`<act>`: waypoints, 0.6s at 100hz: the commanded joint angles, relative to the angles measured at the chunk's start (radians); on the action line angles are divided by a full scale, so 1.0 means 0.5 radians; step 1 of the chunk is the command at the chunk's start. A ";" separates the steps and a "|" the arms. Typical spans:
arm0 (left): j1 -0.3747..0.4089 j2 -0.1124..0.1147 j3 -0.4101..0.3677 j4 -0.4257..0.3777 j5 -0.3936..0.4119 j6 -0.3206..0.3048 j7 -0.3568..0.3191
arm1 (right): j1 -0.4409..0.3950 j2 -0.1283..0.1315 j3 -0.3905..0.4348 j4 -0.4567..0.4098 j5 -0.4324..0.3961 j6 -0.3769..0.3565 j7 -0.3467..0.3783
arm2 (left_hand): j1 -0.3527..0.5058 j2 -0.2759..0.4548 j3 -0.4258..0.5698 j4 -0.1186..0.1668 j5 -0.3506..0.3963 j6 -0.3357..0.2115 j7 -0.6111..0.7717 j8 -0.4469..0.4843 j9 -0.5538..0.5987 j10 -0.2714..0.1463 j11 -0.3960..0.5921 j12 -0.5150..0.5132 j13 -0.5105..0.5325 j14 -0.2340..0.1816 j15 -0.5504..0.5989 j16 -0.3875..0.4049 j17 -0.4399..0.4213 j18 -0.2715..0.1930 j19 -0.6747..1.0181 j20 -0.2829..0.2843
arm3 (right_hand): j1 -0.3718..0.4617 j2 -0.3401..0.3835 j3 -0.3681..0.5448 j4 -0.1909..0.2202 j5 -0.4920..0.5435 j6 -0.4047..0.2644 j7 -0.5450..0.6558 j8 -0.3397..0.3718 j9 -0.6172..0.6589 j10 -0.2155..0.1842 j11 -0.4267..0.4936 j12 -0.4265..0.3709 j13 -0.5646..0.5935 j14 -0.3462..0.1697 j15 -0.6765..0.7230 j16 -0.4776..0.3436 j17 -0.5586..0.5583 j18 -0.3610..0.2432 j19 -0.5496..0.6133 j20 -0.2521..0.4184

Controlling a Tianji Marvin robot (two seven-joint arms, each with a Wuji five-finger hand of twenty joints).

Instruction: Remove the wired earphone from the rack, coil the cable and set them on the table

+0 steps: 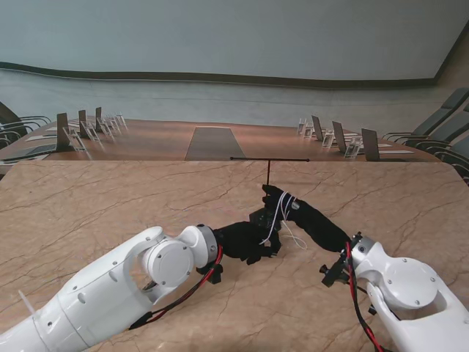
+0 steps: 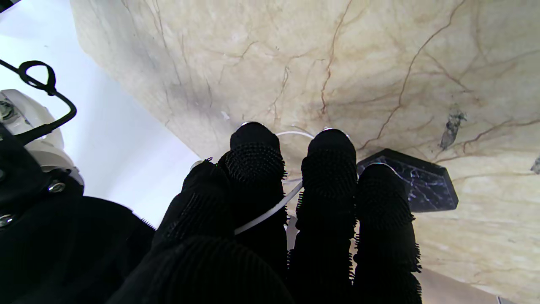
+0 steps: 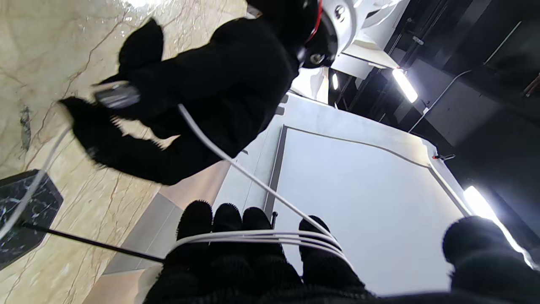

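Observation:
The white earphone cable [image 1: 272,222] is off the rack and runs between my two black-gloved hands. Several turns of the cable [image 3: 253,237] are wound around the fingers of my right hand [image 1: 297,210], which is raised beside the rack's pole. From there a strand runs to my left hand [image 1: 251,242], which pinches the cable [image 2: 266,213] between its fingers and holds a small metal end piece [image 3: 116,95]. A loose loop [image 1: 297,240] hangs toward the table. The earbuds themselves cannot be made out.
The thin black T-shaped rack [image 1: 269,159] stands just beyond my hands on a dark marble base [image 2: 422,188], its bar bare. The beige marble table [image 1: 110,213] stretches to both sides. Chairs and name stands line a farther table [image 1: 212,139].

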 commanded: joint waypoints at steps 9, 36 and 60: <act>-0.047 -0.039 0.059 0.080 -0.043 0.039 -0.010 | 0.025 0.008 -0.037 -0.050 0.037 -0.029 0.058 | -0.005 0.020 -0.025 -0.062 -0.045 -0.077 -0.025 0.020 -0.038 0.084 -0.020 0.008 -0.021 0.039 0.007 0.041 -0.021 0.017 0.036 0.036 | -0.006 -0.019 -0.025 -0.064 -0.081 -0.196 0.010 0.079 -0.024 -0.061 -0.040 -0.027 -0.053 -0.073 -0.075 -0.054 -0.048 -0.062 -0.087 -0.029; -0.091 -0.078 0.085 0.174 -0.064 0.049 0.063 | 0.057 0.029 -0.062 -0.091 0.051 -0.096 0.123 | -0.002 0.046 -0.027 -0.060 -0.084 -0.090 -0.024 0.058 -0.228 0.102 -0.061 0.002 -0.228 0.013 -0.089 0.063 -0.209 -0.065 -0.084 0.044 | -0.004 -0.015 -0.025 -0.062 -0.082 -0.206 0.022 0.175 -0.020 -0.073 -0.024 -0.016 -0.057 -0.098 -0.153 -0.065 -0.047 -0.094 -0.146 -0.022; -0.143 -0.113 0.116 0.250 -0.100 0.054 0.106 | 0.089 0.036 -0.109 -0.115 0.146 -0.132 0.188 | -0.001 0.054 -0.028 -0.060 -0.096 -0.096 -0.025 0.066 -0.276 0.098 -0.073 -0.008 -0.275 0.005 -0.124 0.073 -0.252 -0.085 -0.120 0.052 | -0.006 -0.018 -0.027 -0.061 -0.083 -0.212 0.038 0.285 -0.013 -0.058 0.013 0.002 -0.045 -0.071 -0.089 -0.027 -0.024 -0.079 -0.156 0.008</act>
